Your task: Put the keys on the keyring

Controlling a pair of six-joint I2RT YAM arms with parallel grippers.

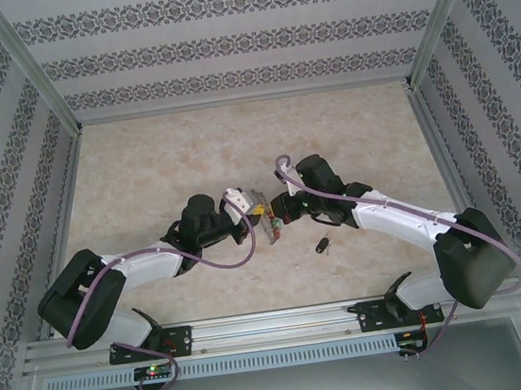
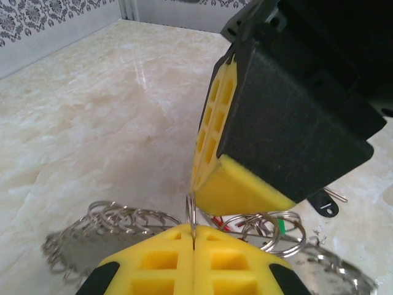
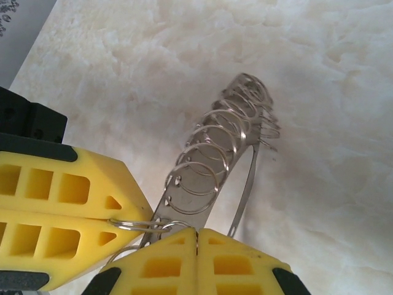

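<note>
We note the keyring (image 2: 132, 216) cut off at the lower edge, left wrist view — near loops blurred. The black key (image 2: 323, 206) is in plain view on the tabletop, near the right gripper (image 2: 199, 181).

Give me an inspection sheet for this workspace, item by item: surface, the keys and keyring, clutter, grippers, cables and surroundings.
Surface: pale marble-look tabletop.
Job's things: keyring held between the two grippers; black key lying loose on the tabletop, to the right of them; red key apparently among the rings, showing as a small red bit.
Clutter: nothing seen.
Grippers: left gripper and right gripper both shut, each pinching the keyring's wire.
Cables: purple cable along each arm, away from the fingers.
Surroundings: patterned walls; metal frame rail at the near edge.
</note>
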